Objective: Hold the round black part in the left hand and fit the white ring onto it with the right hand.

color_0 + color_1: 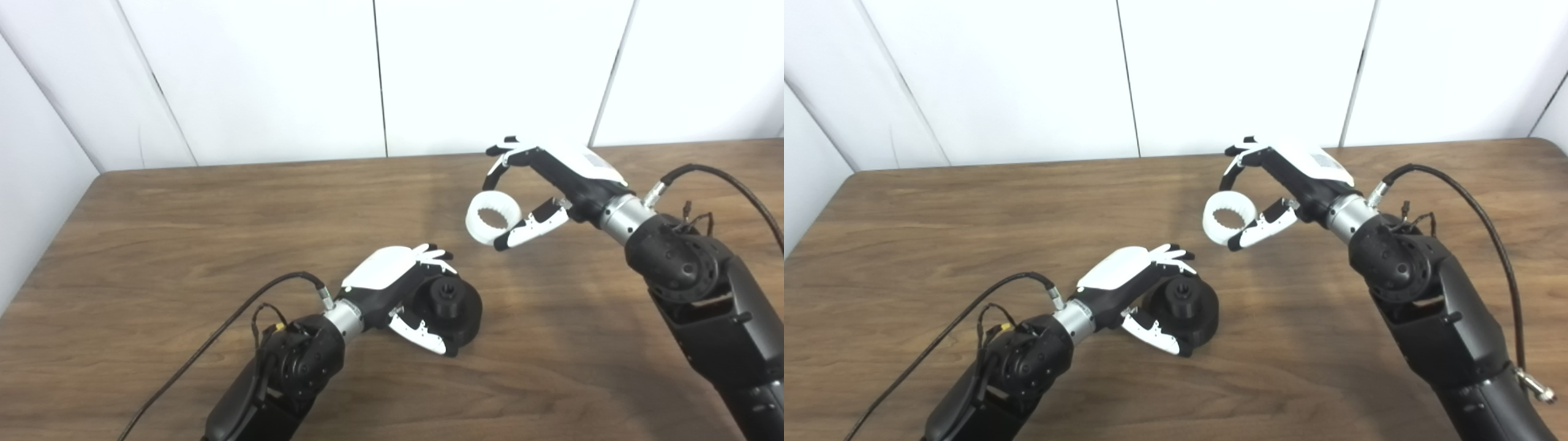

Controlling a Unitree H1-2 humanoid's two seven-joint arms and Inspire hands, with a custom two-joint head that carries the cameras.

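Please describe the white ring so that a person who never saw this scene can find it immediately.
On the wooden table, look at the right hand, raised above the middle. Its fingers pinch the white ring, toothed inside, unlike the round black part held by the left hand.

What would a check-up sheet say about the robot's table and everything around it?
Surface: brown wooden table, bare apart from the job's things.
Job's things: round black part with a raised hub, low at the table; white ring with a toothed inner edge, held up in the air, apart from the black part.
Clutter: nothing seen.
Hands: left robot hand closed around the black part; right robot hand pinching the ring.
Cables: black cable at the left wrist, another black cable at the right wrist, both hanging free.
Surroundings: white wall panels behind the table.
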